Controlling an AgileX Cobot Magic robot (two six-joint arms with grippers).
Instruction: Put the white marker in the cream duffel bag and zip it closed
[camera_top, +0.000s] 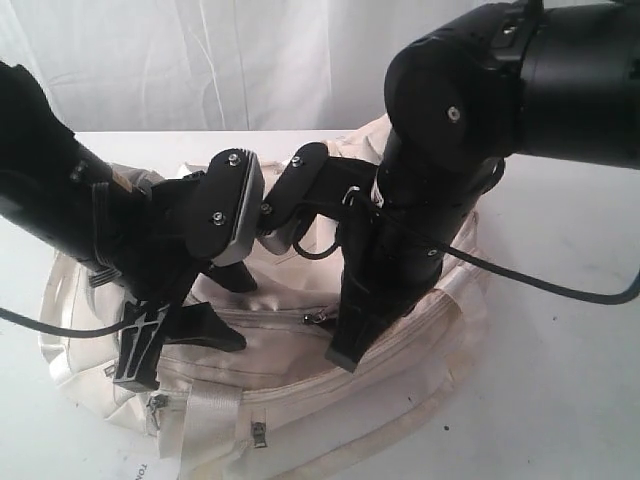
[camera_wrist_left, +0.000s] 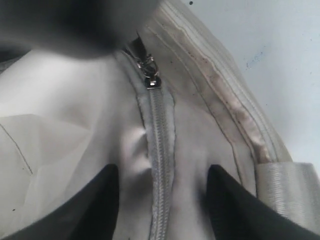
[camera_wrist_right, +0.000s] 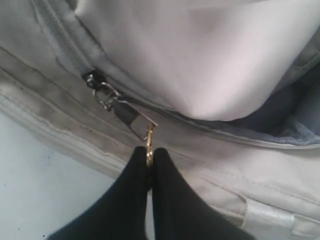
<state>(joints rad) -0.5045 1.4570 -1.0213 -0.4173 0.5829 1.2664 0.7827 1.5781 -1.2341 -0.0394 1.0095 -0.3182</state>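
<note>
The cream duffel bag (camera_top: 290, 400) lies on the table beneath both arms. My left gripper (camera_wrist_left: 162, 170) is open and presses down on the bag, its fingers (camera_wrist_left: 100, 200) straddling the closed stretch of the grey zipper (camera_wrist_left: 161, 150). That zipper's slider (camera_wrist_left: 151, 80) lies just beyond. My right gripper (camera_wrist_right: 149, 152) is shut on the metal zipper pull (camera_wrist_right: 135, 117). Past the pull, the bag's mouth gapes open (camera_wrist_right: 280, 125). In the exterior view the left gripper (camera_top: 180, 345) and the right gripper (camera_top: 345, 355) stand close together over the zipper pull (camera_top: 318, 318). The white marker is not visible.
The white table (camera_top: 560, 380) shows to the right of the bag. A black cable (camera_top: 560, 285) hangs off the right arm across it. Front pocket zipper pulls (camera_top: 262, 432) and a webbing handle (camera_top: 205, 405) lie at the bag's near side.
</note>
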